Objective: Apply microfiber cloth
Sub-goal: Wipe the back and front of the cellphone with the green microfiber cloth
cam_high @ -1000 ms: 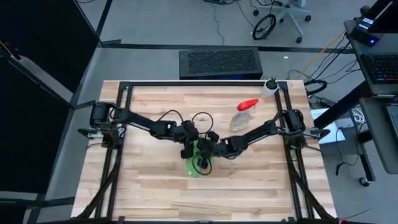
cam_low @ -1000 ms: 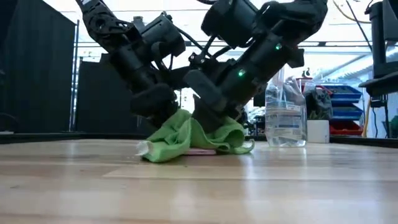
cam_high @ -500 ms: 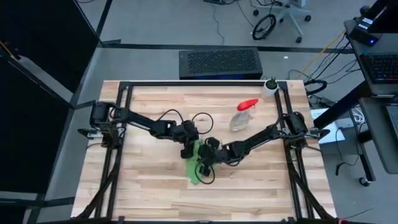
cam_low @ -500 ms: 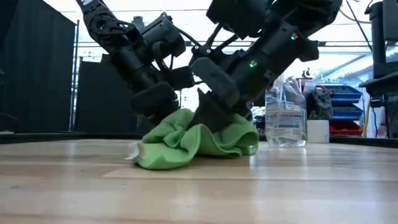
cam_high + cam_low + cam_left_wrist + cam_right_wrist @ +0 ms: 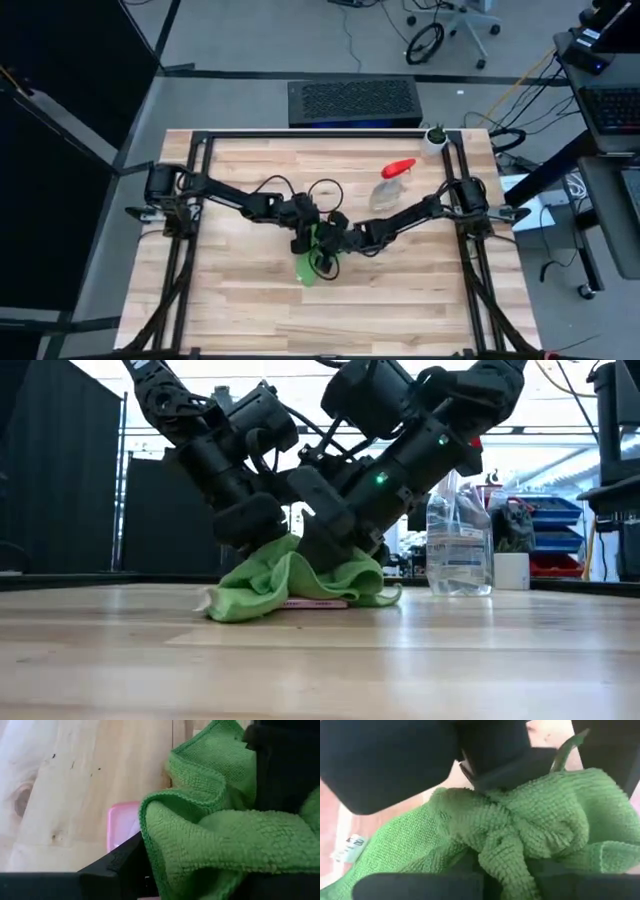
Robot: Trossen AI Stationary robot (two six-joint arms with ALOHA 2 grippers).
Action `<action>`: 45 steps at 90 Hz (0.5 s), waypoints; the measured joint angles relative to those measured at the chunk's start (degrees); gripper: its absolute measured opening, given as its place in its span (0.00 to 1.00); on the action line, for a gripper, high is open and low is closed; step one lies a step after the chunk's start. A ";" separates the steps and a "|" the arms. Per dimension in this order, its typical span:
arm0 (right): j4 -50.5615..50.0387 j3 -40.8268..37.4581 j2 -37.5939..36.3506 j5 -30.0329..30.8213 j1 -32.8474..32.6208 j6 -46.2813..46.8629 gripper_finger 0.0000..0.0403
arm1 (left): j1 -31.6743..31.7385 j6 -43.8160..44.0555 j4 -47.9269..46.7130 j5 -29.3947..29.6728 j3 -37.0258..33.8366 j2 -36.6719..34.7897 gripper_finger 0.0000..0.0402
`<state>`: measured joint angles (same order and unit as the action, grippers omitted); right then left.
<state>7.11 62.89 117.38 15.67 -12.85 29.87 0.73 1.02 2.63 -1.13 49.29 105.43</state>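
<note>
The bright green microfiber cloth [image 5: 312, 262] lies bunched at the table's middle, draped over a flat pink-edged thing [image 5: 315, 603] that rests flat on the wood. My right gripper [image 5: 333, 245] comes down on it from the right and is shut on the cloth. My left gripper [image 5: 300, 240] stands just left of it, low over the cloth's far left part [image 5: 262, 550]. In the left wrist view the cloth [image 5: 225, 830] covers most of the pink thing [image 5: 122, 822]. Only the pink edge of that thing shows. My right gripper pinches a bunched fold of the cloth [image 5: 505, 860] between its two fingers, several layers thick. It slants down from the table's right side. The cloth is slack, and its lower folds [image 5: 250, 600] lie on the table and on the pink thing.
A clear spray bottle with a red nozzle [image 5: 388, 186] stands at the far right, behind my right arm. A small white pot [image 5: 434, 138] sits at the far right corner. Black frame rails [image 5: 190, 250] run along the table's left and right sides.
My right gripper has dragged the cloth toward the table's near edge and then back toward the far side. The cloth bunched up and spread nearer, then slid back and lies lower, and the pink edge shows under it again.
</note>
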 joint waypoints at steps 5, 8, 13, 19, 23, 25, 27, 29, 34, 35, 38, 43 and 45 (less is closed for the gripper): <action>-2.34 -0.06 -0.10 0.31 -1.62 0.97 0.06 | -0.12 -0.01 0.34 -0.95 0.05 0.06 0.46; -3.47 -0.06 -0.29 0.67 -2.34 1.39 0.06 | -0.15 -0.02 0.45 -1.05 0.05 0.07 0.46; -5.20 -0.05 -0.95 1.86 -2.70 1.71 0.06 | -0.17 -0.03 0.53 -1.03 0.05 0.09 0.46; -7.58 -0.13 -1.99 3.99 -2.49 1.26 0.06 | -0.36 -0.03 0.61 -1.09 0.05 0.09 0.46; -8.65 -0.21 -2.54 4.83 -1.77 0.74 0.06 | -0.53 -0.01 0.68 -1.06 0.05 0.10 0.46; -9.23 -0.19 -3.07 4.87 -1.23 0.57 0.06 | -0.55 -0.01 0.66 -0.99 0.05 0.11 0.46; -10.02 -0.20 -3.46 5.09 -0.62 0.10 0.06 | -0.57 -0.01 0.65 -0.85 0.05 0.11 0.46; -10.90 -0.27 -3.78 5.55 -0.02 -0.31 0.06 | -0.60 -0.01 0.60 -0.74 0.03 0.11 0.46; -12.76 -0.44 -4.62 7.18 1.56 -0.61 0.06 | -0.66 0.11 0.44 -0.42 0.05 0.09 0.46; -13.22 -0.43 -4.80 7.70 1.82 -0.60 0.06 | -0.65 0.15 0.41 -0.33 0.05 0.09 0.46; -14.52 -0.49 -5.33 8.84 2.51 -0.52 0.06 | -0.59 0.15 0.37 -0.33 0.05 0.09 0.46; -15.85 -0.54 -5.91 9.10 3.26 -0.50 0.06 | -0.63 0.15 0.37 -0.09 0.05 0.09 0.46; -16.20 -0.54 -5.96 9.11 3.35 -0.48 0.06 | -0.63 0.15 0.36 -0.10 0.05 0.09 0.46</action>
<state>-9.08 62.35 111.42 24.77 -9.50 29.38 0.10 1.17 2.99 -1.22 49.34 105.51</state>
